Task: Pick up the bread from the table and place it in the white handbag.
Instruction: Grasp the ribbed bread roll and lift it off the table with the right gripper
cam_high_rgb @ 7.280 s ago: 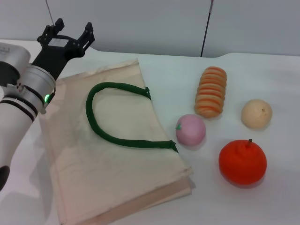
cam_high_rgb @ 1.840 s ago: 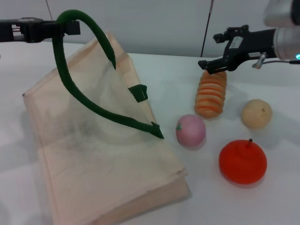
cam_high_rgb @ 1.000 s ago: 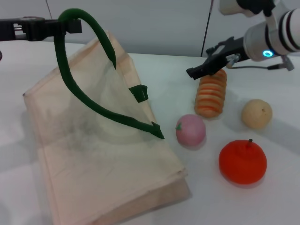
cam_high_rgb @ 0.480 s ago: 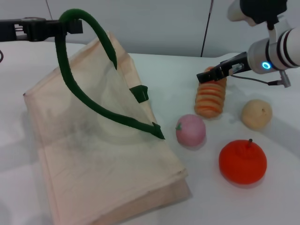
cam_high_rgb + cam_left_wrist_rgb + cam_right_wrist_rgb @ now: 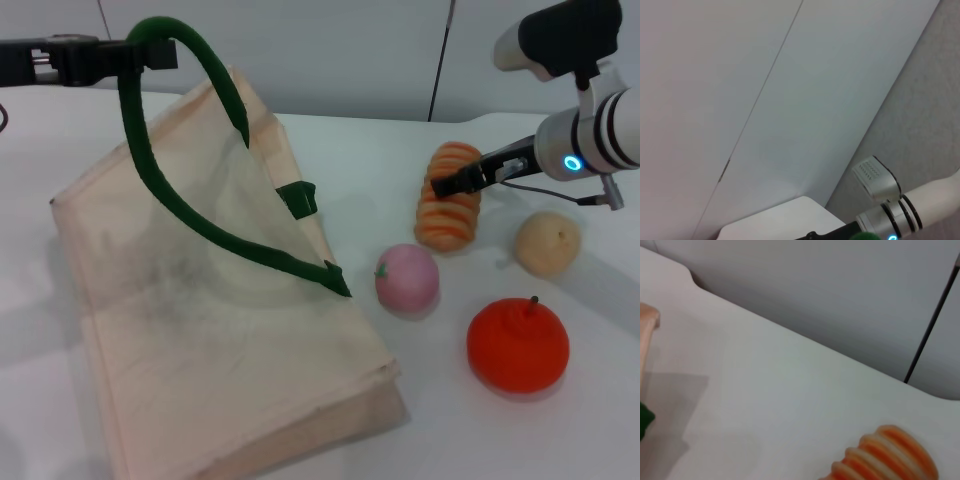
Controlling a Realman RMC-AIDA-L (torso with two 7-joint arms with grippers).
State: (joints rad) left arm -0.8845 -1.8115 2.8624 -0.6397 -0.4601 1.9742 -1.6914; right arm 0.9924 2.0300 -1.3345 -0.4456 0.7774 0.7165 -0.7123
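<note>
The bread, an orange and tan ribbed loaf, lies on the white table right of the handbag. It also shows in the right wrist view. My right gripper reaches in from the right and sits low over the loaf's middle, touching or nearly touching it. The white handbag is a cream tote on the left. My left gripper is shut on its dark green handle and holds it up high, so the bag's mouth gapes toward the bread.
A pink ball lies just in front of the bread. A pale beige ball and an orange fruit lie to the right. A grey wall stands close behind the table.
My right gripper has come down and in from the right to low over the loaf's middle. The left gripper has risen and lifted the bag's handle.
</note>
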